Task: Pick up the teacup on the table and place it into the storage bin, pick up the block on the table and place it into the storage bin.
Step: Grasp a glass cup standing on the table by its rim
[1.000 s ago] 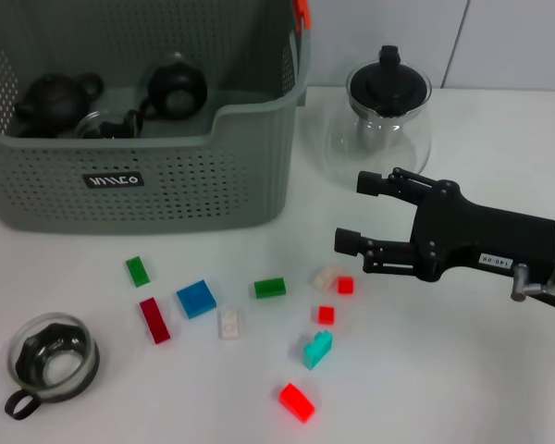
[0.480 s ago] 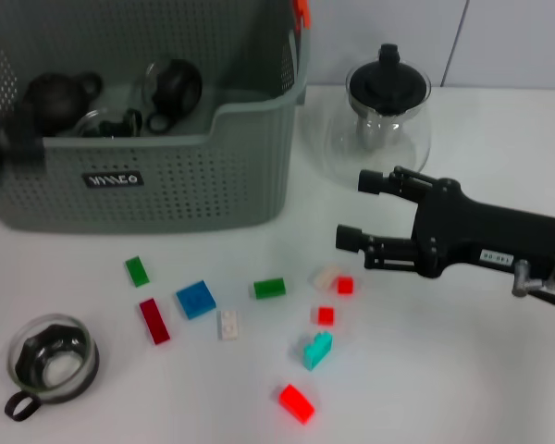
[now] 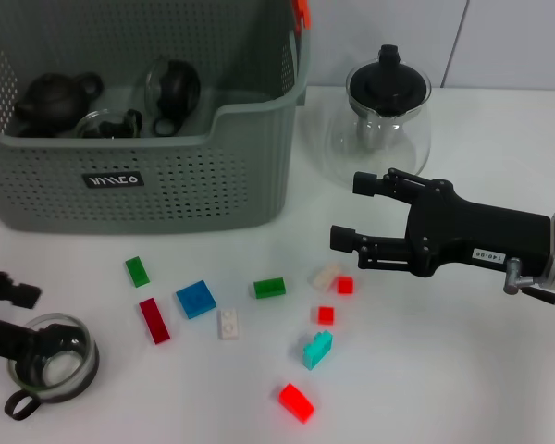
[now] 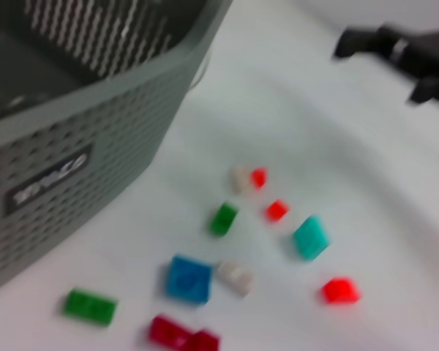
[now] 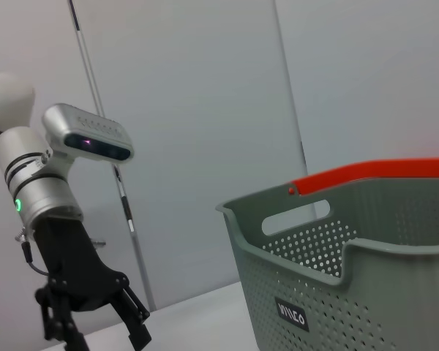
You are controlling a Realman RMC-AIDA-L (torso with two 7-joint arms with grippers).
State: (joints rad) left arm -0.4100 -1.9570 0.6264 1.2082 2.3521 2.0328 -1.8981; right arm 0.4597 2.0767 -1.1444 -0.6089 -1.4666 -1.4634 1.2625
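The glass teacup (image 3: 54,363) with a black handle stands at the table's front left. My left gripper (image 3: 43,318) is open at the cup, its lower finger lying across the rim. Several small blocks are scattered mid-table, among them a blue block (image 3: 195,299), a green block (image 3: 269,288) and a red block (image 3: 297,401). My right gripper (image 3: 349,211) hovers open just right of a beige block (image 3: 325,276) and holds nothing. The grey perforated storage bin (image 3: 166,176) stands at the back left. The right wrist view shows the left gripper (image 5: 95,329) beside the storage bin (image 5: 366,292).
Black teapots (image 3: 55,100) and glassware lie inside the bin. A glass teapot (image 3: 388,111) with a black lid stands at the back, right of the bin. The blocks show in the left wrist view, such as the teal block (image 4: 310,237).
My left gripper came into the head view and dropped from the bin's left front down to the teacup. The right gripper edged slightly left.
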